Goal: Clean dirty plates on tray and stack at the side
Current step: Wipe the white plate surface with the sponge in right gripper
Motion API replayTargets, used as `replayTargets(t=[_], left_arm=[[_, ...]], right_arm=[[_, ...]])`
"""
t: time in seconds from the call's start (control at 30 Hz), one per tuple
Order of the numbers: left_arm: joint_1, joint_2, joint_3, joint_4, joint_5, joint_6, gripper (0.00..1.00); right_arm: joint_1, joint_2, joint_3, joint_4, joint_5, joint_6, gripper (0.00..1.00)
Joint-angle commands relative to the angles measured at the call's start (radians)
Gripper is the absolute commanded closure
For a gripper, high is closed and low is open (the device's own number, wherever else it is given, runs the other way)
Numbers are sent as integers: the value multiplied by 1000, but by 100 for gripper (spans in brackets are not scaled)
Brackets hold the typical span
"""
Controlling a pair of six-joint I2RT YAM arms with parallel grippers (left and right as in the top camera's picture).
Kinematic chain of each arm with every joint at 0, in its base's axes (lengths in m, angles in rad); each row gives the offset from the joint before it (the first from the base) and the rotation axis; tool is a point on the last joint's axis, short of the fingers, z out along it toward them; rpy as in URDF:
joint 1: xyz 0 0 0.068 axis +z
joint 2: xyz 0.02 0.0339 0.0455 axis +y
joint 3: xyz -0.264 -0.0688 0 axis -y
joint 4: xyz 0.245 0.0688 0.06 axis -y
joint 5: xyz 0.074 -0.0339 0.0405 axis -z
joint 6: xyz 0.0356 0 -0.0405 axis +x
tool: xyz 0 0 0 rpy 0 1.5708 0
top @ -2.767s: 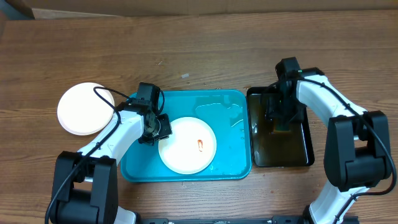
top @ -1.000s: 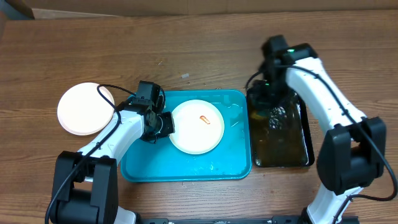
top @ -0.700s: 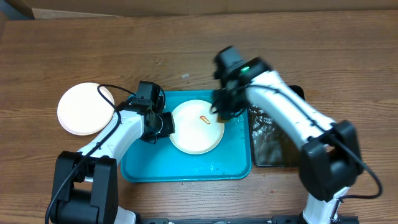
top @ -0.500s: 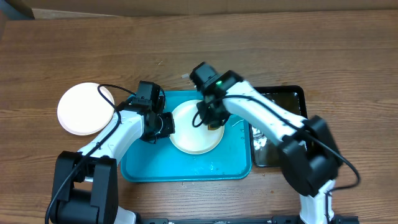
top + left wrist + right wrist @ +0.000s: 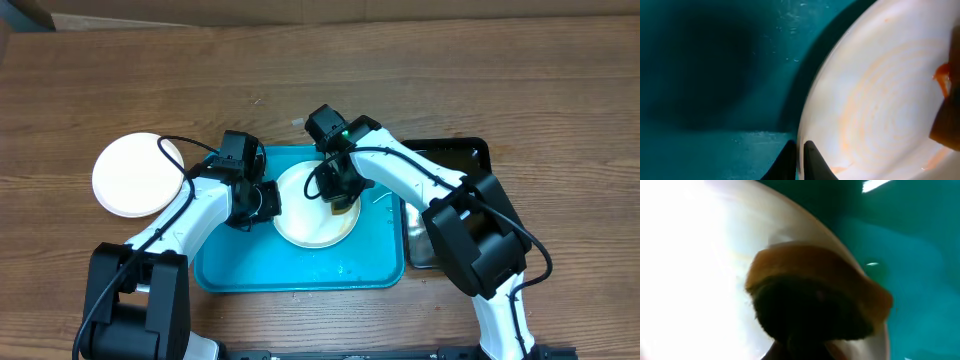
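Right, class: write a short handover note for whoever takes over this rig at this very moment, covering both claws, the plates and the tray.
Left claw: shut on the rim of the smeared plate, which lies in the blue tray.
Right claw: shut on the sponge, pressed onto that plate.
A clean-looking white plate sits on the table, left of the tray.
Done: one plate at the side.
Left: scrub off the orange smear, then stack this plate on the other.

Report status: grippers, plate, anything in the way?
Left gripper shut on white plate rim. Right gripper presses sponge on plate, in turquoise tray. Orange smear visible. Nothing blocking.
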Motion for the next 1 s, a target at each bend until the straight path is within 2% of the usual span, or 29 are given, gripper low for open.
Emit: replayTargets(t=[0.0, 0.3, 0.37, 0.53, 0.73, 0.97], left_arm=[[3, 6, 11, 2, 12, 15, 92], [3, 6, 11, 1, 12, 15, 91], [3, 6, 11, -1, 12, 15, 91], [3, 6, 11, -2, 12, 15, 91], [3, 6, 11, -7, 12, 15, 90], [3, 6, 11, -7, 12, 15, 82]], right_arm=[[52, 60, -6, 25, -114, 6, 96], [106, 58, 5, 50, -170, -5, 96], [91, 49, 42, 18, -195, -7, 96], [42, -3, 194, -118, -278, -138, 96], [-6, -63, 298, -284, -156, -142, 96], [-148, -84, 287, -472, 18, -136, 96]])
